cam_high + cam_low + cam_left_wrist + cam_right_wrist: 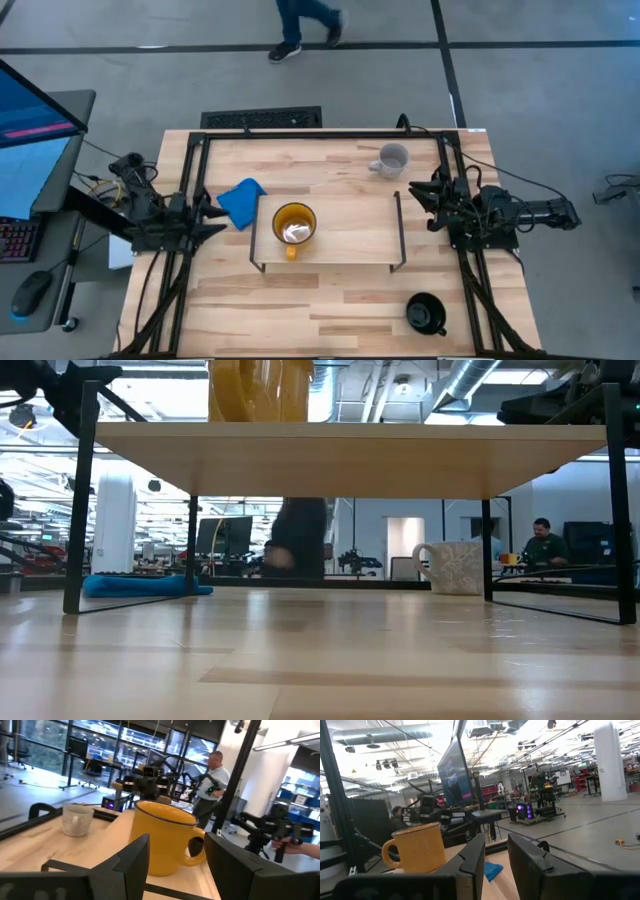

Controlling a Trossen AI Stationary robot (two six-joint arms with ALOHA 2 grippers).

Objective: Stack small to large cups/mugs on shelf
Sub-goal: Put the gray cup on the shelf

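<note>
1 yellow mug (294, 224) stood on the shelf (350, 240).
Left gripper (222, 221) and right gripper (415, 195) flanked the shelf, jaws apart, holding nothing.

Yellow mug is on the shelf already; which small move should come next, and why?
Probably the right gripper should reach toward the grey mug just beyond it. The yellow mug stands alone on the shelf, both grippers hold nothing, and the black mug sits farther away.

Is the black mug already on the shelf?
No. In the high view the black mug sits on the tabletop, clear of the shelf, which carries only the yellow mug.
</note>
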